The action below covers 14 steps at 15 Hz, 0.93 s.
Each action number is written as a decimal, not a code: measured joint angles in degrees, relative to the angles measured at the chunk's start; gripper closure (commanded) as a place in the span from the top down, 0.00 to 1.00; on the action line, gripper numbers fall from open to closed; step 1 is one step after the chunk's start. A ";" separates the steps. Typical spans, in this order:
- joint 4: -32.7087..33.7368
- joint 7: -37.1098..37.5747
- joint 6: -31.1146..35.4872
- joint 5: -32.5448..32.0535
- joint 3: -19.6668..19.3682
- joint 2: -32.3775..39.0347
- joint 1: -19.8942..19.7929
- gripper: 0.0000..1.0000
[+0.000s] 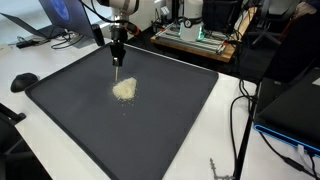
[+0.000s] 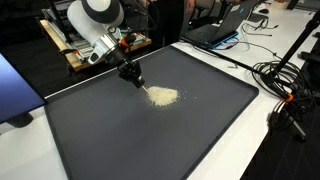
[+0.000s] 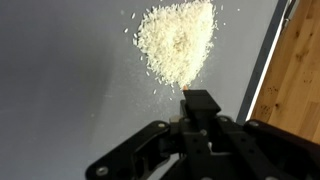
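A small heap of pale grains (image 1: 125, 89) (image 2: 162, 96) (image 3: 178, 40) lies on a large dark grey mat (image 1: 170, 125) (image 2: 140, 140) (image 3: 60, 90). My gripper (image 1: 118, 58) (image 2: 131, 73) (image 3: 200, 102) hangs just behind the heap, a little above the mat. Its jaws are shut on a thin tool (image 1: 118, 69) (image 2: 138, 83) that points down toward the heap's edge. In the wrist view only the tool's tan tip (image 3: 186, 92) shows past the fingers, right next to the nearest grains. A few loose grains are scattered around the heap.
The mat lies on a white table (image 1: 235, 150) (image 2: 270, 150). Cables (image 1: 240, 115) (image 2: 285, 85) run along one side of the mat. A wooden board (image 1: 195, 42) (image 3: 300, 70) with equipment, laptops (image 1: 60, 15) (image 2: 220, 25) and a black round object (image 1: 23, 81) sit beyond its edges.
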 measured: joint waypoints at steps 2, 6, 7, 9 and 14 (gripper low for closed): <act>-0.36 -0.81 3.00 3.40 0.13 -0.67 1.47 0.03; -0.76 -1.50 6.50 6.52 0.88 -1.65 3.27 0.03; -0.76 -1.50 6.96 6.70 0.96 -1.74 3.57 0.03; -0.75 -1.50 7.82 6.81 1.03 -1.82 3.82 0.03; -0.81 -0.17 8.78 2.47 0.56 -2.66 3.55 0.03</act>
